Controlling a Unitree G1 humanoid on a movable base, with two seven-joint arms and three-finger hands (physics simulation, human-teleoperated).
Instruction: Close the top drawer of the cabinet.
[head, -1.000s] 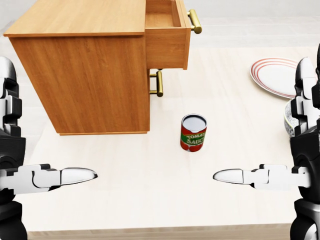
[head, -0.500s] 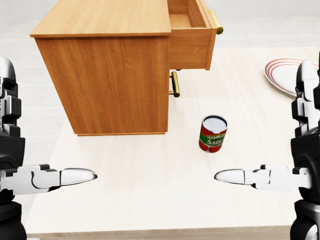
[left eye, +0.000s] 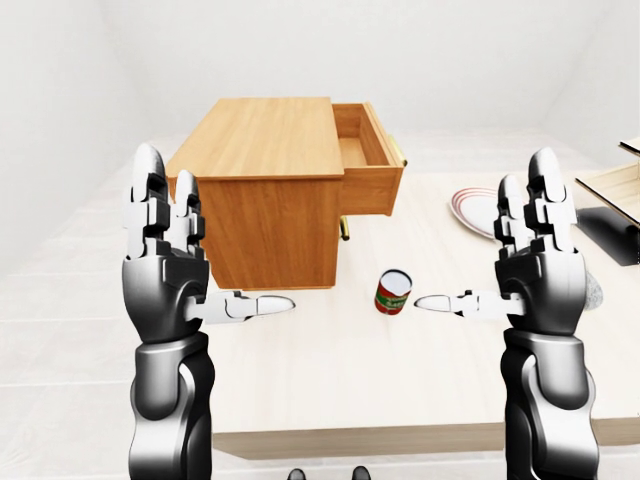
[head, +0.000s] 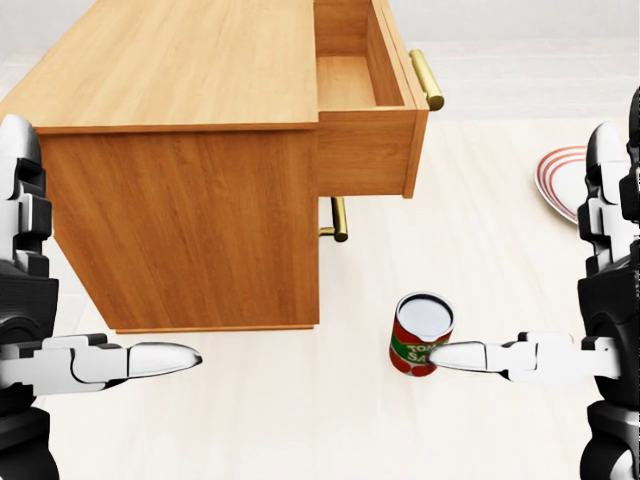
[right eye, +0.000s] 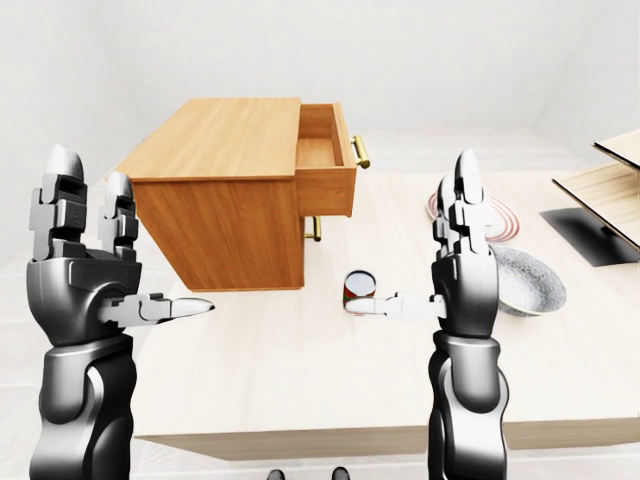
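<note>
A wooden cabinet (head: 180, 200) stands on the pale table (head: 300, 420). Its top drawer (head: 365, 150) is pulled out toward the right of the head view and is empty inside, with a brass handle (head: 427, 80) on its face. Below it, the lower drawer's brass handle (head: 340, 218) stands out from the cabinet. My left hand (left eye: 215, 245) is raised and open, to the left of and below the cabinet in the left-eye view. My right hand (left eye: 480, 245) is raised and open too, well right of the drawer. Neither hand touches anything.
A tomato sauce can (head: 420, 335) stands below the drawer, just beyond my right thumb tip. A red-rimmed plate (head: 565, 180) lies at the right, with a grey bowl (right eye: 525, 280) near it. A wooden board on a dark stand (left eye: 610, 190) is at the far right.
The whole picture shifted: the camera moved closer, so the cabinet and can look larger and lower. The drawer stays open. Both hands hold the same pose.
</note>
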